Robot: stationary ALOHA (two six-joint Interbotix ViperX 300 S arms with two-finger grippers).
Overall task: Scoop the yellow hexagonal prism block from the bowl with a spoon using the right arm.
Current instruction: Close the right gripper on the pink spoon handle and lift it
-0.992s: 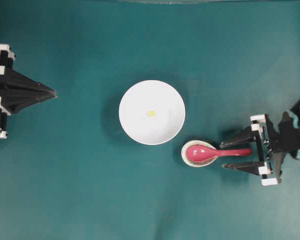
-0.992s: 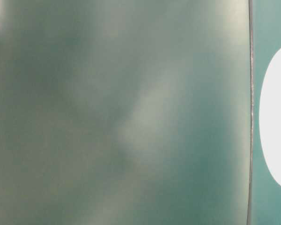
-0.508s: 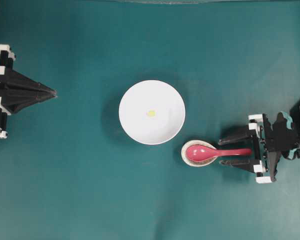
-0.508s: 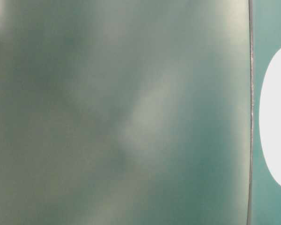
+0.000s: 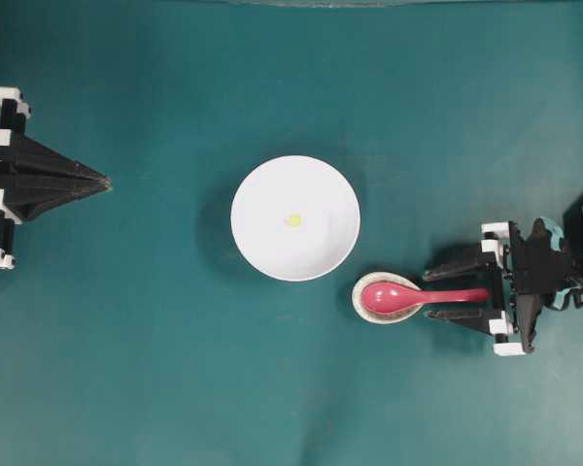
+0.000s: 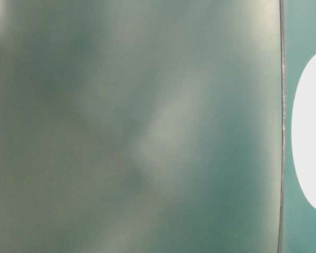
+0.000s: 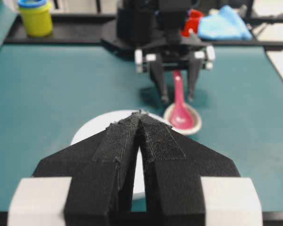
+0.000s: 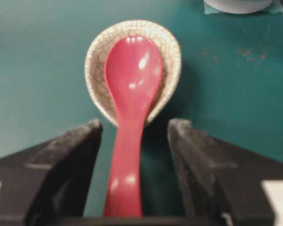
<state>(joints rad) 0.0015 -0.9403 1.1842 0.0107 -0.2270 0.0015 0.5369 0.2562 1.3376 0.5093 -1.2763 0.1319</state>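
Overhead view: over the last second the right tool has narrowed slightly around the spoon handle but remains open, gripping nothing; we judge the grasp imminent. The spoon's scoop rests in the speckled dish on the desk. The yellow block lies in the bowl. The left tool is closed. We read no writing

Pink-red glossy spoon in a cream dish (brown crackle lines all over). Plain white bowl, bright yellow block, teal table. Black right gripper, white fittings, teal patches.
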